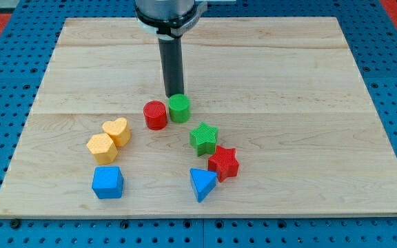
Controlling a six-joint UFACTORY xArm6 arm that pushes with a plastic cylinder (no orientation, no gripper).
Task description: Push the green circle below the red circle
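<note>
The pale wooden surface [309, 83] lies on a blue pegboard [5, 103]. 8 blocks sit in its lower half. At about 8 o'clock from the surface's middle, a yellow heart [118, 130] touches a yellow hexagon [101, 147] at its 7 o'clock. A blue cube [107, 182] sits just at 6 o'clock of the hexagon. Near the middle, a green star [203, 137] stands close to a red star [223, 163] at its 5 o'clock. A blue triangle [202, 183] touches the red star at 7 o'clock.
</note>
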